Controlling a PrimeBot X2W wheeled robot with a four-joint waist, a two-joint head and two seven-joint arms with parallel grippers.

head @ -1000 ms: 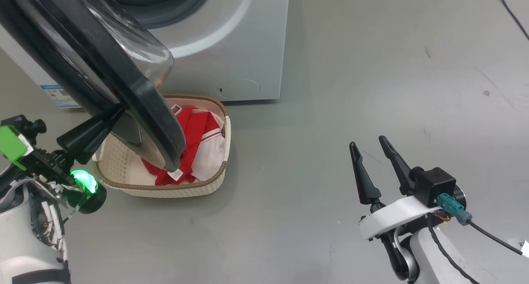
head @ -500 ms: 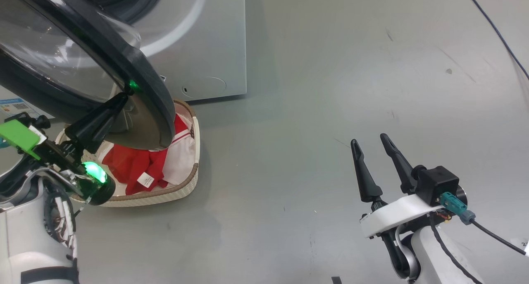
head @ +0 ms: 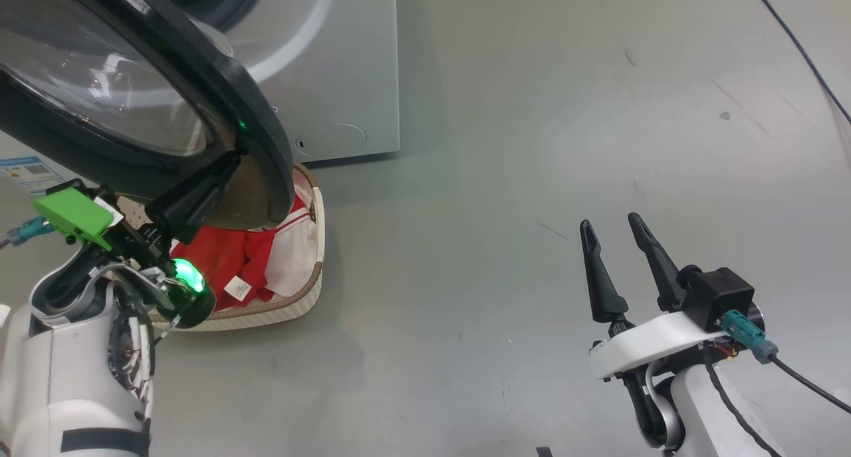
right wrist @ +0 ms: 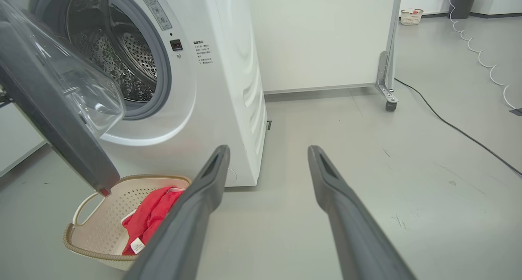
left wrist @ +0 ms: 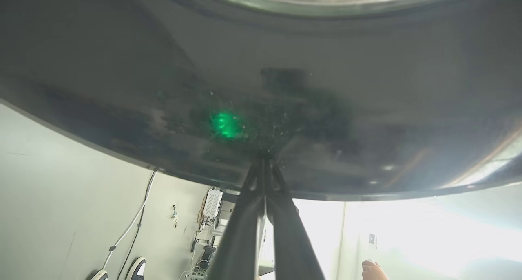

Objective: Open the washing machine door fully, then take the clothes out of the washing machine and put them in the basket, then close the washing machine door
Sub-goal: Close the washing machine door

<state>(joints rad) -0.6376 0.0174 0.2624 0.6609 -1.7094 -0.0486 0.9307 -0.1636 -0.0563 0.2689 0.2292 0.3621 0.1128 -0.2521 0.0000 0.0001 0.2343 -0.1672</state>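
The washing machine door [head: 219, 91] stands partly open, swung out over the basket [head: 312, 291]. My left gripper [head: 234, 159] is shut, its tip pressed against the glossy black rim of the door's outer face [left wrist: 326, 109]; the shut gripper [left wrist: 264, 157] holds nothing. Red and white clothes [head: 226, 257] lie in the cream basket [right wrist: 102, 206] on the floor in front of the washing machine [right wrist: 212, 68]. No clothes show in the visible part of the steel drum [right wrist: 118, 56]. My right gripper [head: 608, 221] hovers open and empty over the floor, to the right of the machine.
A cable [right wrist: 448, 123] runs across the grey floor at right. A wheeled white partition [right wrist: 326, 39] stands behind the machine, with another basket [right wrist: 410, 16] and a dark bin [right wrist: 463, 3] far back. A person's hand [left wrist: 373, 270] and shoes [left wrist: 136, 267] show beyond the door.
The head camera has shifted. My left gripper has moved right with its tip on the door, and the door has swung a little toward the machine. The right gripper stays open.
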